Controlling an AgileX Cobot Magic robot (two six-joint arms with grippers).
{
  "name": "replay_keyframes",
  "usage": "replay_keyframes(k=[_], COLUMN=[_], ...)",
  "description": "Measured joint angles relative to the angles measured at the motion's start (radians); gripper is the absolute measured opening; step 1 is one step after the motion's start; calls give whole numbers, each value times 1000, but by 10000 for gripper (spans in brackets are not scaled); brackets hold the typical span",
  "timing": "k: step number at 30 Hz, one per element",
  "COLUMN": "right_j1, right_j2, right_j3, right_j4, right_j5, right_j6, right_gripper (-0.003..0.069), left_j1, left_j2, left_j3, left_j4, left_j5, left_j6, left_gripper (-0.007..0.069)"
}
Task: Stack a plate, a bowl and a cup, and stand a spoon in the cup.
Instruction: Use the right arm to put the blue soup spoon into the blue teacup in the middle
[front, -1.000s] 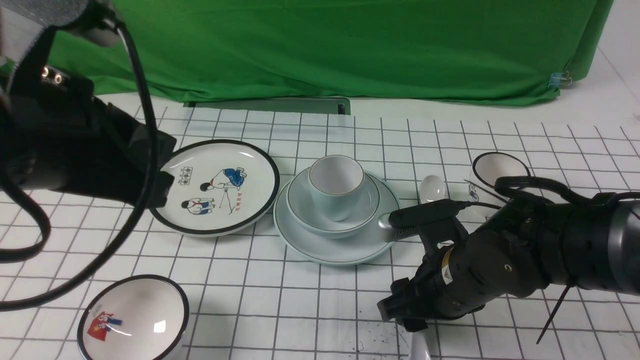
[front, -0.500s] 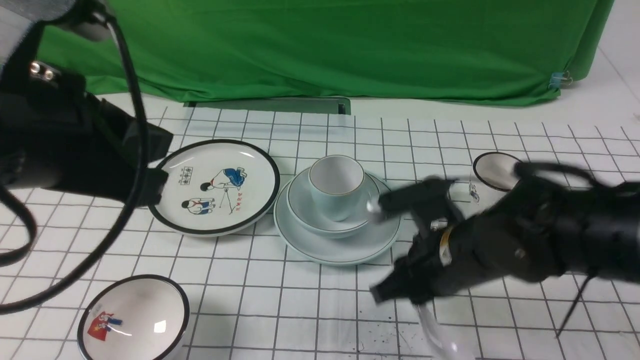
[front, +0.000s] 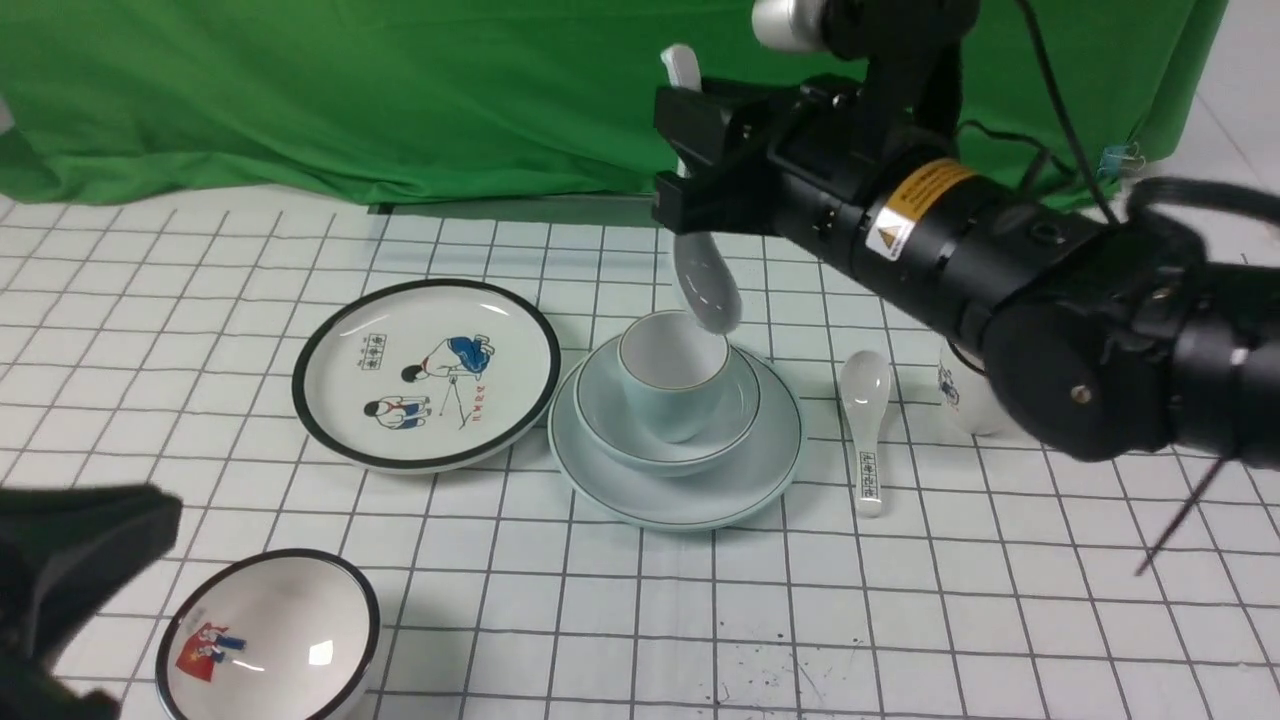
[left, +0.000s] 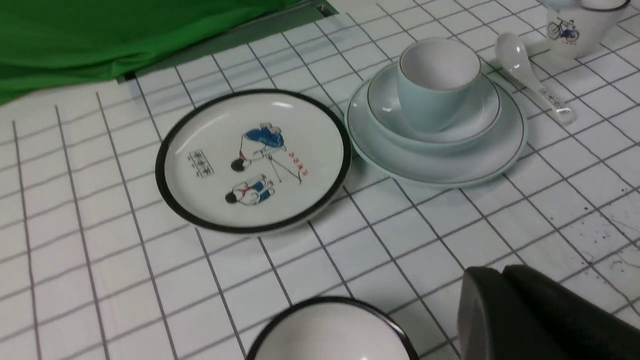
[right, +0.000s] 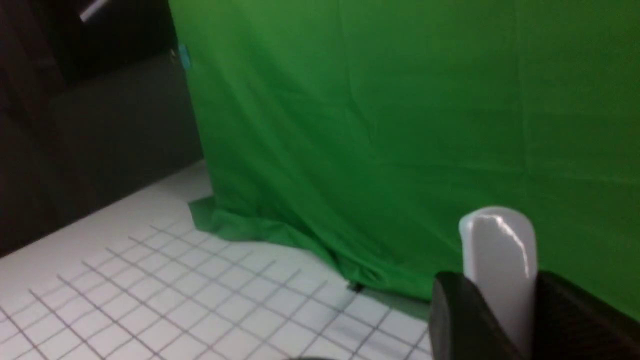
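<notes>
Stack done: cup (front: 670, 395) in bowl (front: 597, 405) on plate (front: 650, 500); R gripper (front: 687, 158) jaws clamp spoon (front: 705, 285), scoop down over cup mouth, drop-in still to do; L gripper (left: 497, 280) jaws together, empty, still moving, near-left.

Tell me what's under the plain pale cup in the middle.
The cup stands inside the plain bowl, and the bowl rests on the green-rimmed plate. The bowl's floor beneath the cup and the plate's centre are covered, so anything there cannot be seen.

Black right arm (front: 1050, 290), black fingers (front: 715, 115), yellow label (front: 915, 205)
</notes>
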Motion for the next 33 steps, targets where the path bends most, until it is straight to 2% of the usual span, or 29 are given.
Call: replay_keyframes(k=[4, 9, 13, 24, 30, 33], right_j1=[0, 0, 0, 0, 0, 1], right_j2=[118, 214, 266, 329, 305, 224], right_j3=[0, 0, 0, 0, 5, 28], right_j4=[0, 0, 0, 26, 127, 133], right_j5=[-187, -243, -260, -334, -326, -249], right_j6=[-89, -201, -239, -245, -243, -226], right_gripper=[179, 179, 179, 206, 324, 325], left_j1=[0, 0, 0, 0, 0, 0], left_j2=[-88, -119, -121, -121, -121, -121], left_j3=[46, 55, 55, 55, 55, 55], left_j4=[0, 0, 0, -1, -2, -2], left_j5=[16, 19, 19, 19, 19, 19], left_j6=[-11, -11, -12, -12, -12, -12], left_gripper=[-31, -31, -31, -31, -31, -31])
